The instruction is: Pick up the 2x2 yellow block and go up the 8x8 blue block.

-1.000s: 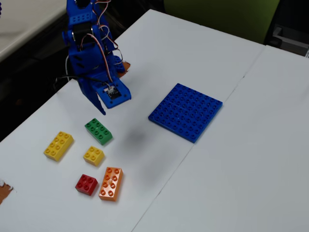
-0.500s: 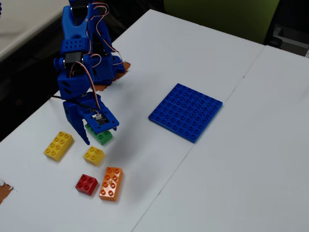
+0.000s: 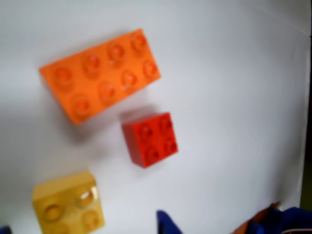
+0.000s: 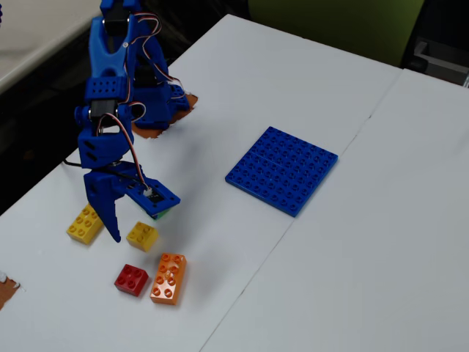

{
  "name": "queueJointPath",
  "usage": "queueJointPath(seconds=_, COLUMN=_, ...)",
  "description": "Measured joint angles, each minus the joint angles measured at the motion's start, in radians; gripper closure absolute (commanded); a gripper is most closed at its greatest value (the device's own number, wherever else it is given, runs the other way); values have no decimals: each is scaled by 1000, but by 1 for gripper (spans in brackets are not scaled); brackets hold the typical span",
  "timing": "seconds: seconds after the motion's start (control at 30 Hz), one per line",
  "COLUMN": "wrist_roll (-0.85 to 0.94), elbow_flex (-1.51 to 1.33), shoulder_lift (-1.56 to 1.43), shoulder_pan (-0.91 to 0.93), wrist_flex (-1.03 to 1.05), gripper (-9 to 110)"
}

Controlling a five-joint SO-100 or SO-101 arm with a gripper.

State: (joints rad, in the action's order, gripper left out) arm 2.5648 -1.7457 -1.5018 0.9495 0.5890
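White table carries a flat blue studded baseplate, seen only in the fixed view; the small yellow four-stud brick lies just beside the empty, parted fingers.

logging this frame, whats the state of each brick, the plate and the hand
small square yellow plastic brick: flat on table, ungrasped, beside hand
longer yellow plastic brick: on table
red square plastic brick: on table, free
orange eight-stud plastic brick: on table, free
flat blue studded baseplate: bare
hand: above table, holding nothing

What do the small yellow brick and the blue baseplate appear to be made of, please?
The 2x2 yellow block looks like glossy moulded plastic: a highlight glints on one stud. The 8x8 blue block also seems plastic, thin, with even rows of moulded studs and a duller sheen.
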Motion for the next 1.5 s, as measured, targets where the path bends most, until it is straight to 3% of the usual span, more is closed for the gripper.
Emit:
queueJointPath(seconds=0.47, wrist_roll=-35, elbow_flex=6, shoulder_lift=31, shoulder_pan=3, wrist_flex=52, gripper=66)
queueJointPath(seconds=0.73, wrist_roll=-419, elbow_flex=6, shoulder_lift=21, shoulder_pan=5, wrist_flex=170, gripper=70)
queueJointPath(seconds=1.17, wrist_roll=-509, elbow_flex=6, shoulder_lift=-97, shoulder_pan=11, wrist_flex=219, gripper=71)
queueJointPath(seconds=1.5, wrist_roll=-940, elbow_flex=12, shoulder_lift=-25, shoulder_pan=66, wrist_flex=229, gripper=64)
